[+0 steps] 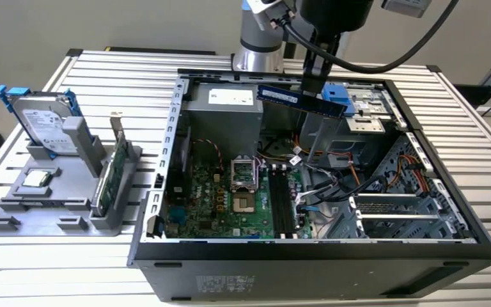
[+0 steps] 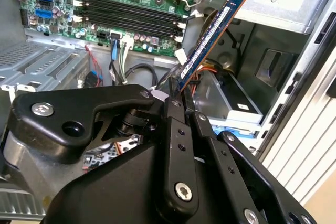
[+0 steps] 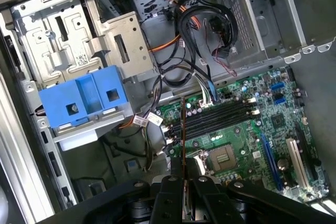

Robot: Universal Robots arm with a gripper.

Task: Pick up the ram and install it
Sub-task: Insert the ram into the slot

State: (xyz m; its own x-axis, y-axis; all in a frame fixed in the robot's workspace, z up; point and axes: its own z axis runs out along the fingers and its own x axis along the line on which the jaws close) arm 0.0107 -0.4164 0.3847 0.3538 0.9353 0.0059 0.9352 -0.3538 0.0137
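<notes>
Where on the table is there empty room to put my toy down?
Bare slats of the table lie at the exterior view's right of the computer case, and between the grey holder and the near edge. Inside the case it is crowded with cables and the motherboard.

A slatted aluminium table (image 1: 472, 150) stands before a plain pale wall (image 1: 100, 25).

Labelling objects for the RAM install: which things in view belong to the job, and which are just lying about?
Job: ram, clamped in the gripper over the open case; memory slots on the motherboard.
Lying about: hard drive, green card, small chip, all on the grey stand beside the case.
</notes>
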